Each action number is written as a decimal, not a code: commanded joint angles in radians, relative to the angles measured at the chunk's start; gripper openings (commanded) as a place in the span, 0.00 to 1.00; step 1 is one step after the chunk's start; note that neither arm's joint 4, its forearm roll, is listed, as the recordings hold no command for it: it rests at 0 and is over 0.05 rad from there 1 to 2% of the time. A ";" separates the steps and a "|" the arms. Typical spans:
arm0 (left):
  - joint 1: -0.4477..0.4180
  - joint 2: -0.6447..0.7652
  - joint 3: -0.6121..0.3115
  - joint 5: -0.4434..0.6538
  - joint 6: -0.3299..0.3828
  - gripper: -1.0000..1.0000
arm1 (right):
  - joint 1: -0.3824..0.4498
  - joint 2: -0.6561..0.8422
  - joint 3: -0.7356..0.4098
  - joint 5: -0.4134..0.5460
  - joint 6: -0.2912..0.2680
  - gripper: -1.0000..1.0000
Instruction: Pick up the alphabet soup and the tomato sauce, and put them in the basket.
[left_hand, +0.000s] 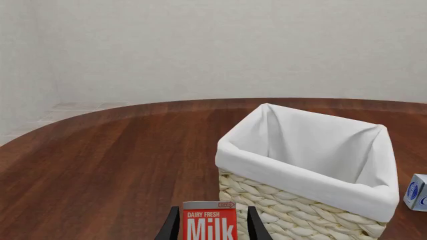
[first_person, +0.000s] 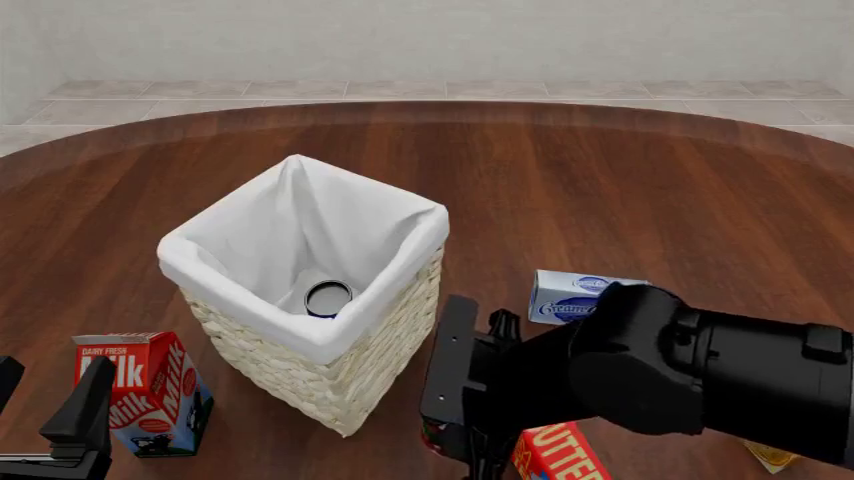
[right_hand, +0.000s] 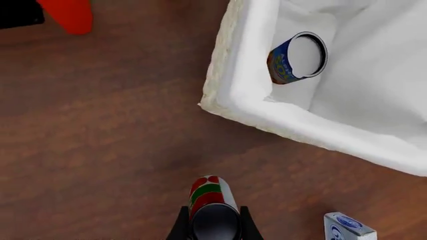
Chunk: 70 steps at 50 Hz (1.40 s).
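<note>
The alphabet soup (first_person: 328, 298), a blue and orange can (right_hand: 295, 57), lies on the white liner at the bottom of the basket (first_person: 400, 235). The tomato sauce (right_hand: 208, 197), red with a green band, sits between the fingers of my right gripper (right_hand: 212, 221), which is shut on it over the wood just off the basket's near corner (right_hand: 223, 102). In the front view the right arm hides most of that can. My left gripper (left_hand: 213, 229) is open at the near left, its fingers apart and pointing at the milk carton, with the basket (left_hand: 300, 200) beyond.
A red Milk carton (first_person: 140, 393) stands left of the basket, just ahead of the left gripper (first_person: 51, 418). A white and blue box (first_person: 577, 297) lies right of the basket. A red butter box (first_person: 561, 455) lies at the near edge under the right arm.
</note>
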 joint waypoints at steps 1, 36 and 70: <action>0.000 0.000 0.000 0.000 0.000 1.00 | 0.010 -0.018 -0.022 0.022 0.016 0.00; 0.000 0.000 0.000 0.000 0.000 1.00 | 0.024 -0.119 -0.072 0.102 0.008 0.00; 0.000 0.000 0.000 0.000 0.000 1.00 | 0.044 -0.185 -0.159 0.210 -0.032 0.00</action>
